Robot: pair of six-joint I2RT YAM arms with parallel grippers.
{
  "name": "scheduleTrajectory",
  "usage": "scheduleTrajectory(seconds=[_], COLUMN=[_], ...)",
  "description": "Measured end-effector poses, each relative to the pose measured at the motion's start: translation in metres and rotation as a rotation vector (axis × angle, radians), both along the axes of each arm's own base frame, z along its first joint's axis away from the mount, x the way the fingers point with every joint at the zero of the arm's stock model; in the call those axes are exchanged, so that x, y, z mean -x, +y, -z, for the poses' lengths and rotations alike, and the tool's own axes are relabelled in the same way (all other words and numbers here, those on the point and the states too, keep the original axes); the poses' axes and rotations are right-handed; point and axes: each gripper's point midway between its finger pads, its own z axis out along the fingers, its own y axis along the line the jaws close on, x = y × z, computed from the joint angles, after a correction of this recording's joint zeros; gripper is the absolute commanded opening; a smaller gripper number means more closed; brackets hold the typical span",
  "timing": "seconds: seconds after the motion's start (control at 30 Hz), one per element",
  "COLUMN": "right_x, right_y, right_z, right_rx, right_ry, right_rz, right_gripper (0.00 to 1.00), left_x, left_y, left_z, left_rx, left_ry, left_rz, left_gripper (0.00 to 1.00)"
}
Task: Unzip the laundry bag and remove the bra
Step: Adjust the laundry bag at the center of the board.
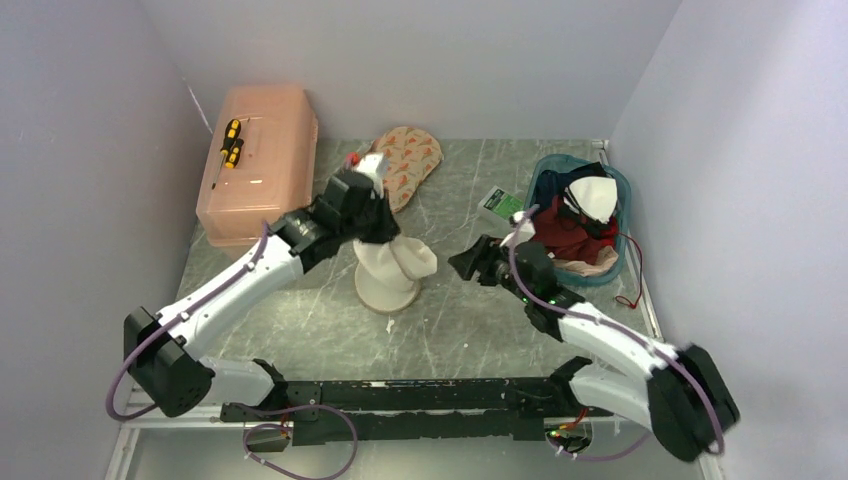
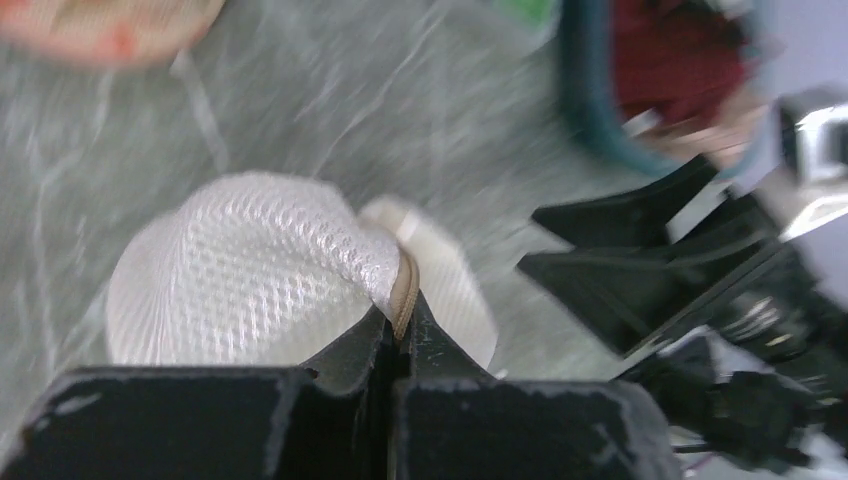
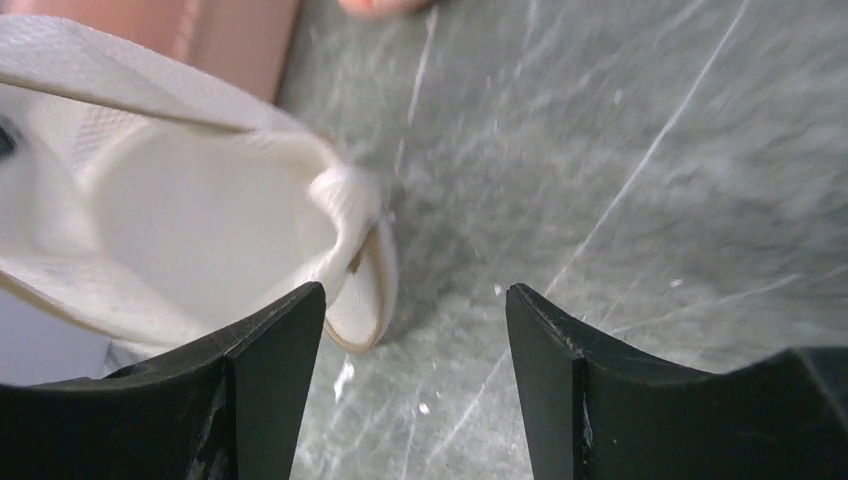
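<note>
Two pairs of jaws work around one laundry bag (image 2: 240,270), and the coming move depends on how the bag lies from each; the left jaws are pressed together, pinching the cream rim (image 2: 404,290) right at their tips; the white mesh bulges away ahead of them and a little to their left. In the top view the bag seems to hang from that pinch with its round end on the table (image 1: 480,330), so its long axis probably runs steeply up from the table into the left jaws.

The right jaws are spread and hold nothing; the bag's round end shows in the left part of the gap between them, with bare table beside it. The bag lies ahead of them and off to their left, with its curled rim edge (image 3: 365,265) just beside the tip of the left finger (image 3: 290,340) and not touching it; a small dark speck on that edge may be the zip pull, but I cannot tell.

The left arm already has the bag, so the right arm is the free one nearest the rim; it would likely have to shift left and forward to bring the rim into its gap.

No bra can be seen; it is presumably inside the bag, hidden by the mesh. Farther off, behind the right jaws, stands a teal basket (image 1: 620,190) of other cloth.
</note>
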Motion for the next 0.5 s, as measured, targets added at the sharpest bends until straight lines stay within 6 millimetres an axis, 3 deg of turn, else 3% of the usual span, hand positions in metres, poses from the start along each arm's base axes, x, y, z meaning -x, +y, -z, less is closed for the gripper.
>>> scheduleTrajectory(seconds=[0.13, 0.23, 0.27, 0.33, 0.4, 0.5], right_x=[0.000, 0.005, 0.006, 0.008, 0.008, 0.010], right_y=[-0.035, -0.063, -0.071, -0.080, -0.084, -0.085], right_z=[-0.063, -0.107, -0.119, -0.133, -0.133, -0.108], right_rx=[-0.018, -0.029, -0.033, -0.030, -0.015, 0.029], right_ry=[-0.189, -0.309, -0.337, -0.362, -0.355, -0.300], right_rz=[0.151, 0.255, 0.283, 0.318, 0.332, 0.324], right_gripper=[0.75, 0.76, 0.77, 0.77, 0.77, 0.76], left_x=[-0.019, -0.020, -0.018, -0.011, -0.002, 0.014], left_y=[-0.044, -0.077, -0.084, -0.087, -0.075, -0.030], left_z=[-0.085, -0.122, -0.125, -0.116, -0.089, -0.018], left_rx=[0.156, 0.231, 0.242, 0.236, 0.192, 0.083], left_ry=[-0.128, -0.181, -0.184, -0.173, -0.133, -0.023], left_rz=[0.106, 0.195, 0.215, 0.230, 0.211, 0.119], left_gripper=[0.03, 0.03, 0.03, 0.03, 0.03, 0.03])
